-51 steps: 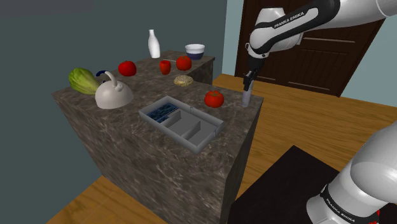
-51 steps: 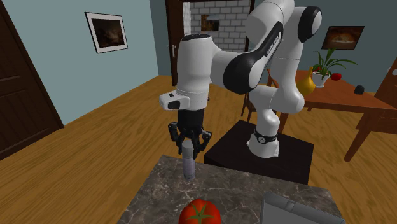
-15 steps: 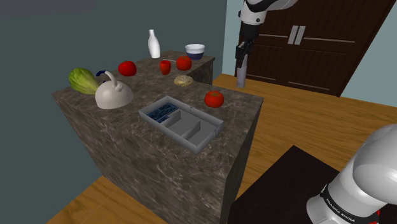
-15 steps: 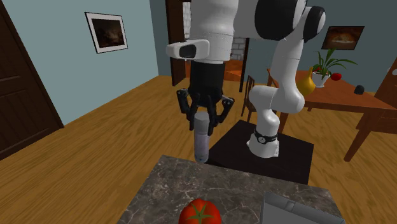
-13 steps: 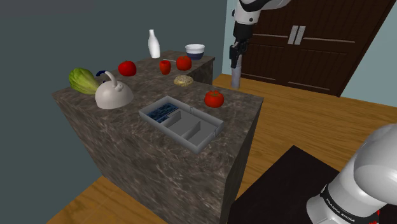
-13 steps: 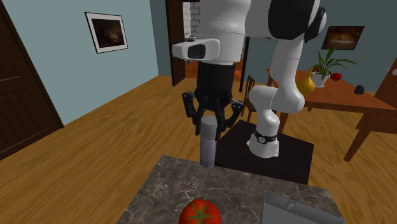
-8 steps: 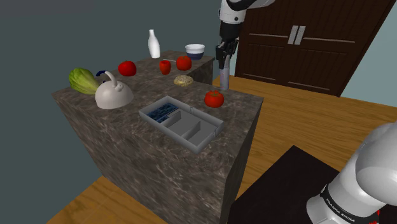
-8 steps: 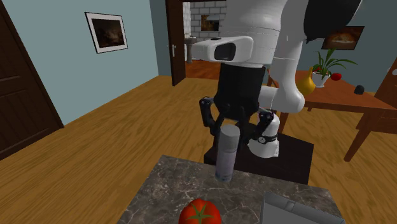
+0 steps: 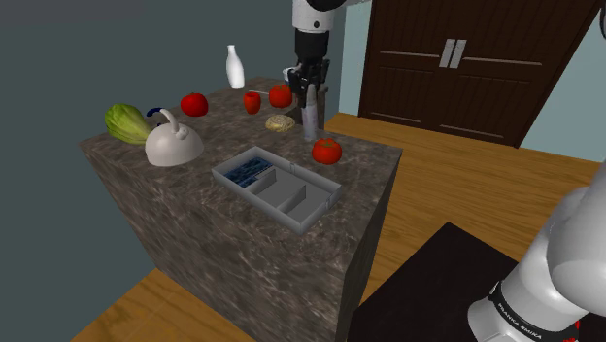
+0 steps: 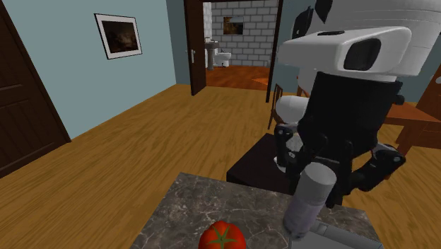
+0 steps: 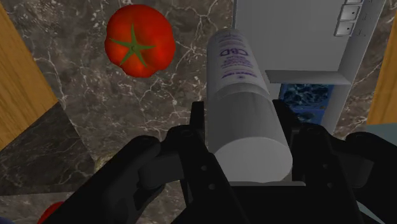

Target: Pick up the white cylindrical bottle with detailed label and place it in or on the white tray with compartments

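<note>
My pincer (image 11: 242, 124) clasping the white labelled bottle (image 11: 236, 70), aloft over the surface (image 11: 95, 95), beside the tomato (image 11: 140, 41) near the tray (image 11: 299, 38).

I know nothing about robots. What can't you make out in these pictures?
- Small print on the white cylindrical bottle clasped in the black tool: too tiny in the wrist view.
- Pale grey compartmented tray: cut off by the second exterior view's bottom edge, bottle overlapping it.
- Blue patterned contents of one tray compartment: too small in the shoulder view.
</note>
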